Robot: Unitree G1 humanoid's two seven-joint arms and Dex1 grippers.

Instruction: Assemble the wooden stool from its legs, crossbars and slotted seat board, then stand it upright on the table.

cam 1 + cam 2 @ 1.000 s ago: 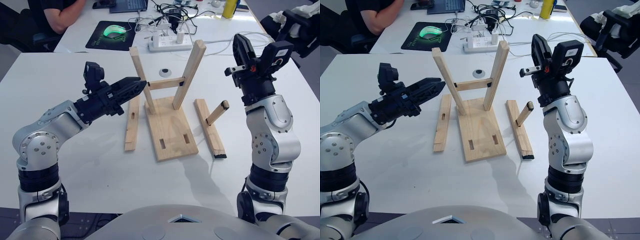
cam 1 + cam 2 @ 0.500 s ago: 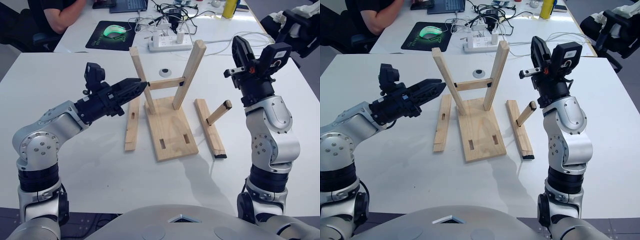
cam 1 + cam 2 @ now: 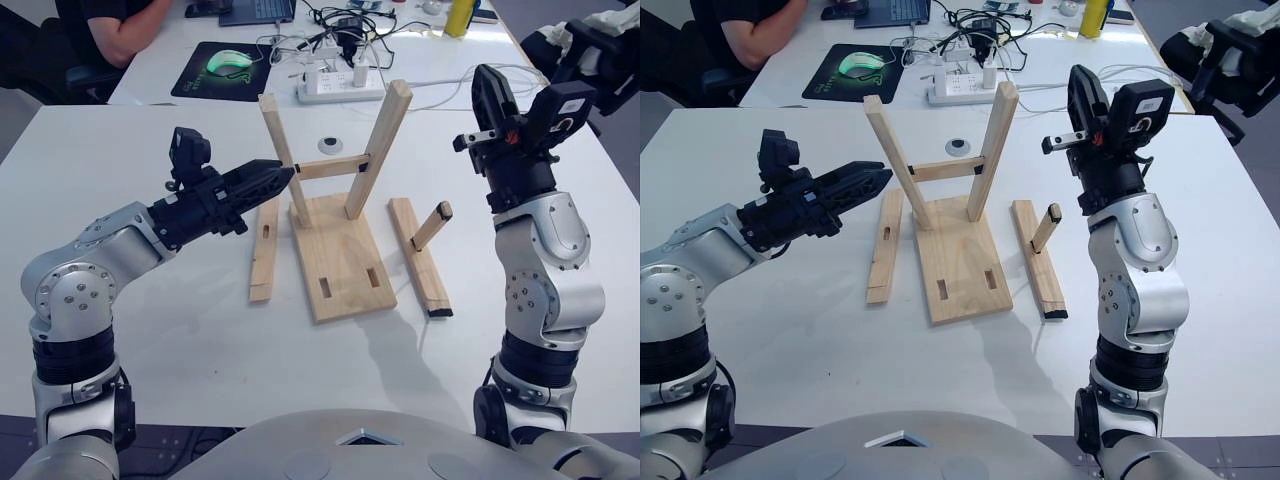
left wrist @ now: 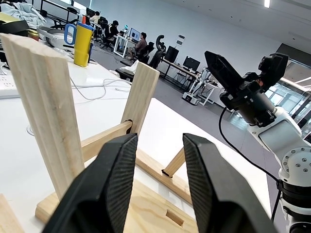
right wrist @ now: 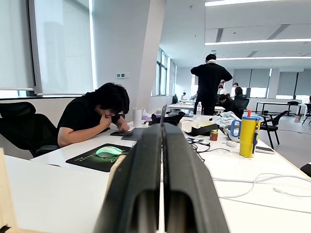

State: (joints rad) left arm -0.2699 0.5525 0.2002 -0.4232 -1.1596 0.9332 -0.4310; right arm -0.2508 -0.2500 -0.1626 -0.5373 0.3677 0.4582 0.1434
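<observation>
The slotted seat board lies flat mid-table. Two legs stand upright in it, joined by a crossbar. A loose slotted leg lies flat left of the board. Right of it lies another leg with a short crossbar sticking up at a slant. My left gripper hangs open just left of the nearer standing leg, not touching it; its two fingers stand apart in the left wrist view. My right gripper is shut on nothing, raised high and pointing forward, nearly level, right of the stool parts.
A round grommet sits in the table behind the legs. On the desk beyond lie a power strip with tangled cables, a mouse pad and a yellow bottle. Bare tabletop stretches along the front and both sides.
My right arm has shifted slightly to the right. The short crossbar on the right leg stands a little more upright. My left gripper has hardly moved.
</observation>
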